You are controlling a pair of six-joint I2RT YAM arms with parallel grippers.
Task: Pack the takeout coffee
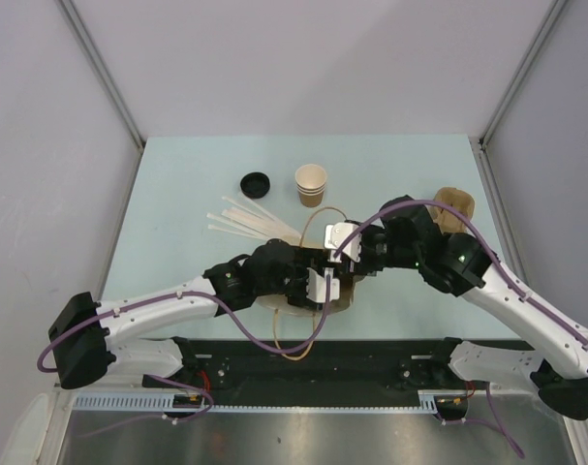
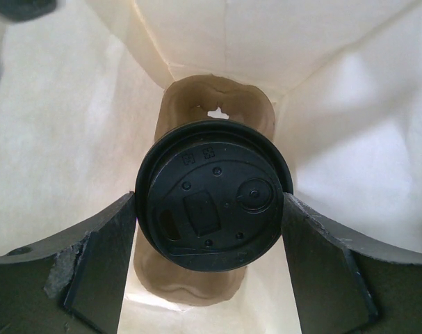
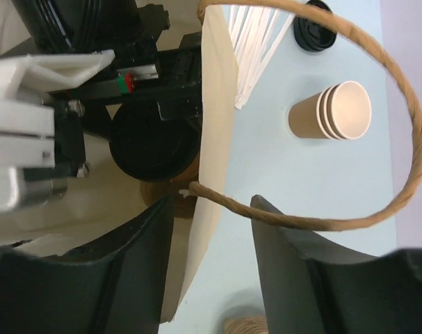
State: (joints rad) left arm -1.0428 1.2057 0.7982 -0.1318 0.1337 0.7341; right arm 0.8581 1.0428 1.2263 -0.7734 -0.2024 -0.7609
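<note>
**Coffee in the bag, left hand around its lid**

On the left side of the table (image 1: 177, 194), the left arm reaches in to the paper bag (image 2: 71, 139) at the near middle. The left hand (image 2: 210, 203) is down inside the bag. The takeout coffee (image 2: 212, 205) sits squarely between its fingers (image 2: 103, 264), directly ahead of the wrist. The black lid faces the wrist camera and the cup's long axis runs along the hand's line of reach, base toward the brown cup carrier in the bag's bottom. Both fingers meet the lid's rim, one on each side, so the hand reads as grasping the coffee at a wide spread. Whether the base already rests in the carrier cannot be told, because the lid hides it.

That alignment is what the coming move turns on. As I judge it, the hand has only to let go and draw straight back along the cup's axis, since any sideways pull would tip the cup or drag the bag's wall.

To the right, the right hand (image 3: 213, 205) hovers at the bag's rim with its jaws spread. The twisted paper handle (image 3: 405, 139) crosses the gap between them without being pinched, but this hand is closing. From its camera the coffee lies up and to the left, inside the bag. The left hand is plainly the nearer one.
</note>
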